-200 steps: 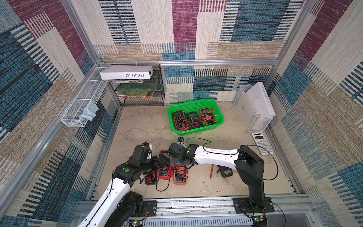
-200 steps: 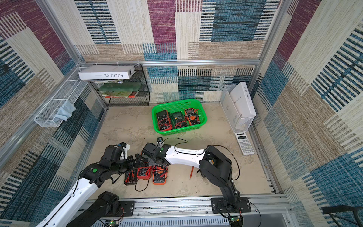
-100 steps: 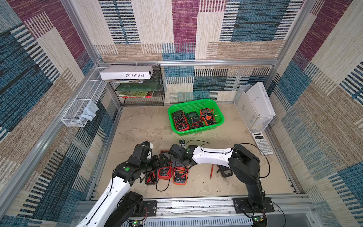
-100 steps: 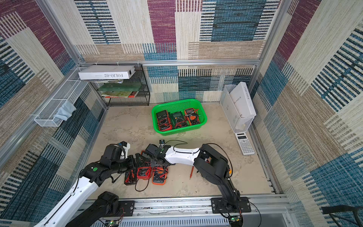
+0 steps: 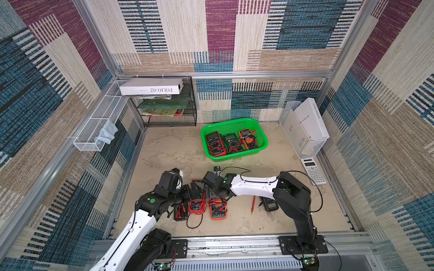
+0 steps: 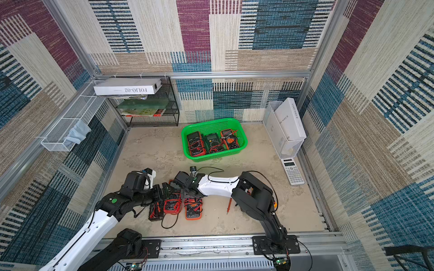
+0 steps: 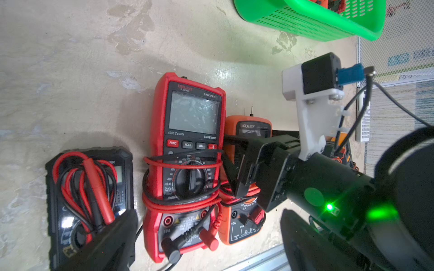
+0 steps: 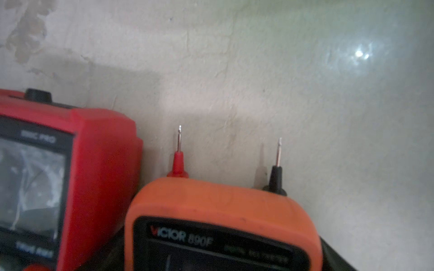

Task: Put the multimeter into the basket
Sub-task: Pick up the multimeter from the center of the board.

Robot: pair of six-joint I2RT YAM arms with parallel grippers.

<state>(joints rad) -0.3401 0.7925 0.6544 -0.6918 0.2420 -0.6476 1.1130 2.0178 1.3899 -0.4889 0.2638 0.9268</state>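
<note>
The green basket (image 5: 234,121) (image 6: 212,120) (image 7: 305,21) stands at the back of the table with three multimeters lying abreast in it. Near the front lie a black multimeter (image 5: 180,212) (image 7: 123,164), a red multimeter (image 5: 196,206) (image 7: 187,112) and an orange multimeter (image 5: 218,211) (image 6: 193,212) (image 7: 244,225) (image 8: 223,204), side by side and wrapped in their leads. My right gripper (image 5: 215,196) reaches in low from the right and is shut on the orange multimeter's sides. Just above the red multimeter hovers my left gripper (image 7: 206,237) (image 5: 187,194), open.
A loose red probe (image 5: 253,204) and a small dark meter (image 5: 270,205) lie under my right arm. A calculator (image 5: 313,170) and white file boxes (image 5: 307,122) stand at the right. The black mesh rack (image 5: 171,112) and white wire basket (image 5: 98,126) are at the back left.
My right gripper's jaws have narrowed from wide open onto the orange multimeter, and that arm's elbow has shifted slightly left. The left arm has barely moved.
</note>
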